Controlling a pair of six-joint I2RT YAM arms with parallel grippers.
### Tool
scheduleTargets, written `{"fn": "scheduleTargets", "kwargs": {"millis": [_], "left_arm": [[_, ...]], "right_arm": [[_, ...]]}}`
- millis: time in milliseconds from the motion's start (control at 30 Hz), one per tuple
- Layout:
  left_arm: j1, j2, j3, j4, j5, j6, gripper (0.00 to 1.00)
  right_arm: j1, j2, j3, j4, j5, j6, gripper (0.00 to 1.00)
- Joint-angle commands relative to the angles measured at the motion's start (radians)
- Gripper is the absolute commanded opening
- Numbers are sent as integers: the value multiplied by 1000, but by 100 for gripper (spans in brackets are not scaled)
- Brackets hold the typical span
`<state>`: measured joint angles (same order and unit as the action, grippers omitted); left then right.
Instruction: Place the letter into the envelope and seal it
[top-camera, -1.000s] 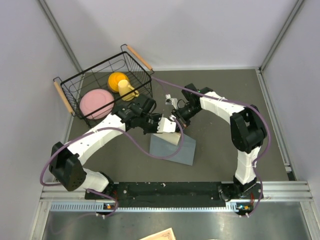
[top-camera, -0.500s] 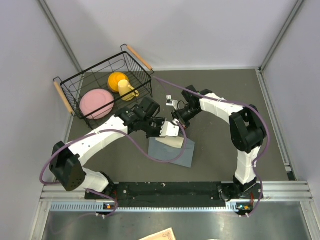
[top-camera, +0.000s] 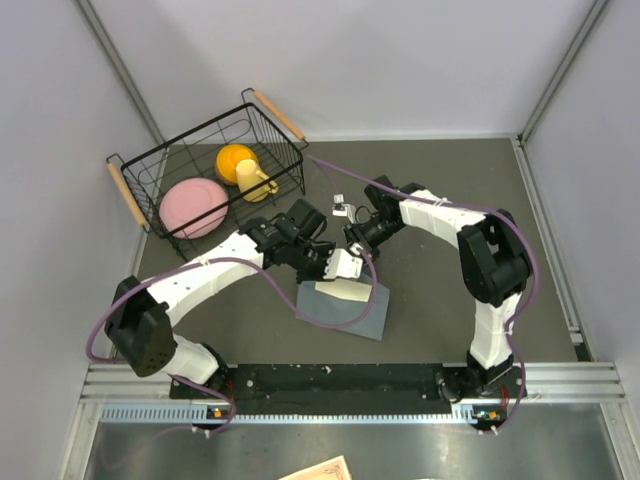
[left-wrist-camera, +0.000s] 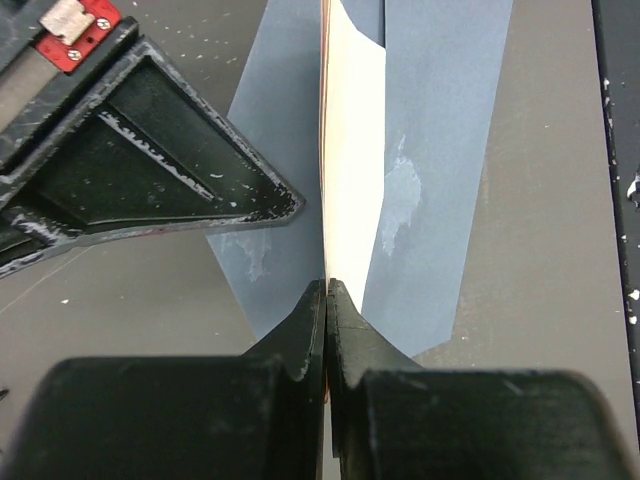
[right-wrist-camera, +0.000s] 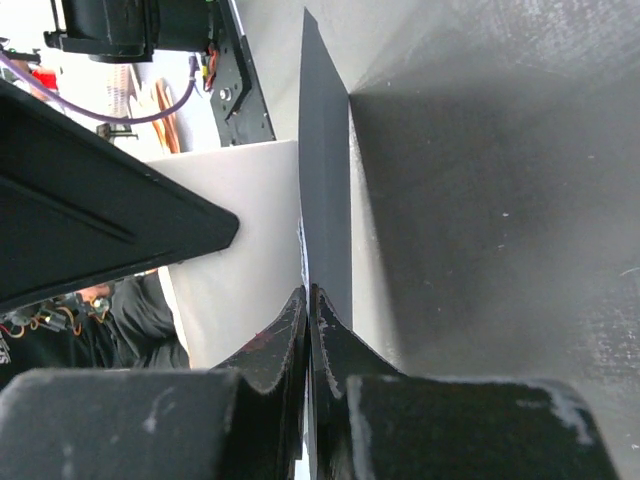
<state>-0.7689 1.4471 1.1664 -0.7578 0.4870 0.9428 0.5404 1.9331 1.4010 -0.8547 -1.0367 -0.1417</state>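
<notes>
The blue-grey envelope (top-camera: 338, 315) lies mid-table with its far edge lifted. The cream letter (top-camera: 352, 291) stands partly inside its mouth. My left gripper (top-camera: 340, 266) is shut on the letter's upper edge; in the left wrist view the letter (left-wrist-camera: 352, 150) runs edge-on from my left gripper (left-wrist-camera: 326, 285) down against the envelope (left-wrist-camera: 440, 130). My right gripper (top-camera: 357, 243) is shut on the envelope's flap; in the right wrist view the flap (right-wrist-camera: 325, 190) rises from my right gripper (right-wrist-camera: 308, 290), with the letter (right-wrist-camera: 240, 260) just left of it.
A black wire basket (top-camera: 135, 165) at the back left holds a pink plate (top-camera: 195, 203) and a yellow cup (top-camera: 245, 170). A small white part of my right arm shows behind the grippers. Grey walls stand on both sides.
My left gripper has moved right and toward the near edge with the letter, which now sits lower in the envelope. The envelope has shifted slightly nearer. The right gripper has barely moved.
</notes>
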Motion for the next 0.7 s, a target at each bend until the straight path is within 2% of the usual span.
{"fn": "scheduleTargets", "kwargs": {"millis": [0, 667], "left_arm": [[-6, 2, -19, 20, 47, -6, 0], [-30, 29, -76, 25, 73, -18, 0]], "right_arm": [[0, -63, 0, 17, -77, -42, 0], [1, -112, -20, 16, -151, -93, 0]]}}
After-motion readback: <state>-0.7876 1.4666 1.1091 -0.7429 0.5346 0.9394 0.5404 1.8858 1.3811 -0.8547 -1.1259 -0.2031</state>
